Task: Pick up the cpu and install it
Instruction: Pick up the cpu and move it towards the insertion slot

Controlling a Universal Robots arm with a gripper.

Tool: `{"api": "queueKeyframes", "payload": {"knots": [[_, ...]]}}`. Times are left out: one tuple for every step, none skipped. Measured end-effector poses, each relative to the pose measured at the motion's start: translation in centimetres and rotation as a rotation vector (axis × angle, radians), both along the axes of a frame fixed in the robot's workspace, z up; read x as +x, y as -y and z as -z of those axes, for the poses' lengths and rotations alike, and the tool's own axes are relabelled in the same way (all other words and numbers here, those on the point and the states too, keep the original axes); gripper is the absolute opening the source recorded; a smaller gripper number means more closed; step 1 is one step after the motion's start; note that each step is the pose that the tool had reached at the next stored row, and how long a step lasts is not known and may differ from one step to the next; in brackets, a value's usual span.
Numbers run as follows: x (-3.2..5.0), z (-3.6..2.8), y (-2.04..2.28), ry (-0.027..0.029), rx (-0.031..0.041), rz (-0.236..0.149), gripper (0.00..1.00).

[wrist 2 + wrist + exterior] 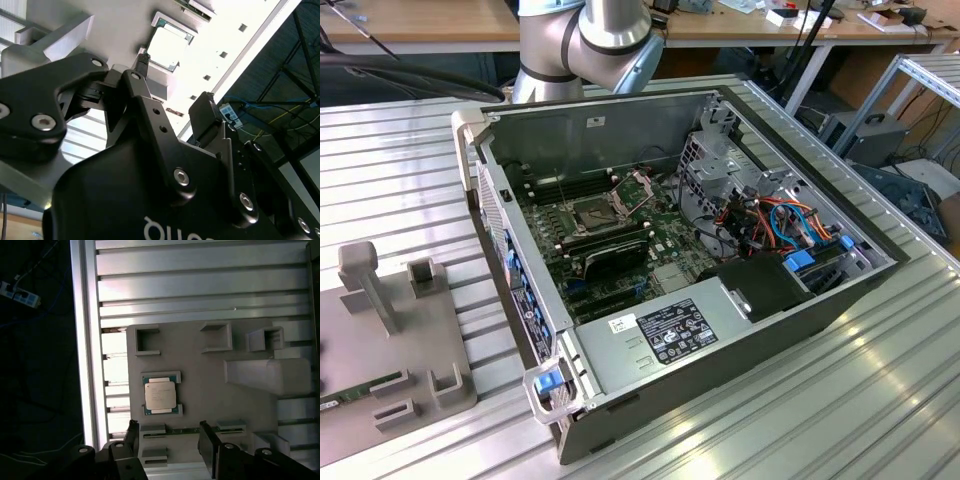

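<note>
The cpu (160, 395) is a small square chip with a dull silver top. It lies flat in a bracketed seat on the grey fixture plate (200, 370), and it shows bright in the second wrist view (170, 47). My gripper (170, 437) hovers above the plate, open, with nothing between its two black fingers (207, 440); the cpu sits just beyond the fingertips, apart from them. In the second wrist view the gripper (172, 85) points toward the chip. In the exterior view the computer case's motherboard has a dark socket (598, 212) whose metal frame (638, 188) is hinged up.
The open computer case (720, 330) lies on a ribbed aluminium table (880, 400), with cables and a drive cage at the exterior view's right. The fixture plate (410, 340) carries raised blocks and a tall post (365, 275). A thin green board (185, 430) sits in holders near the fingertips.
</note>
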State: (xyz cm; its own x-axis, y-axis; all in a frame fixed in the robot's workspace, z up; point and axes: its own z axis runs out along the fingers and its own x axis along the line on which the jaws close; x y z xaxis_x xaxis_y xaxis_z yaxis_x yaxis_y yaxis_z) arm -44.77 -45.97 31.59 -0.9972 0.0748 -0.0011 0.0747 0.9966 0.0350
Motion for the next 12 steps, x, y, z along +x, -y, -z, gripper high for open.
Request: {"api": "queueKeyframes", "payload": {"knots": [[-0.01, 0.21, 0.00, -0.0003, -0.0002, 0.000, 0.60], [-0.01, 0.39, 0.00, -0.0005, -0.0004, 0.000, 0.60], [0.00, 0.63, 0.00, -0.0004, -0.0003, 0.000, 0.60], [0.00, 0.91, 0.00, -0.0005, -0.0003, 0.000, 0.60], [0.00, 1.18, 0.00, -0.0005, -0.0004, 0.000, 0.60], [0.00, 1.37, 0.00, -0.0005, -0.0004, 0.000, 0.60], [0.00, 1.62, 0.00, -0.0005, -0.0004, 0.000, 0.60], [0.00, 1.79, 0.00, -0.0004, -0.0003, 0.000, 0.60], [0.00, 1.98, 0.00, -0.0004, -0.0004, 0.000, 0.60], [0.00, 2.16, 0.00, -0.0005, -0.0003, 0.000, 0.60], [0.00, 2.37, 0.00, -0.0005, -0.0004, 0.000, 0.60], [0.00, 2.56, 0.00, -0.0005, -0.0004, 0.000, 0.60]]}}
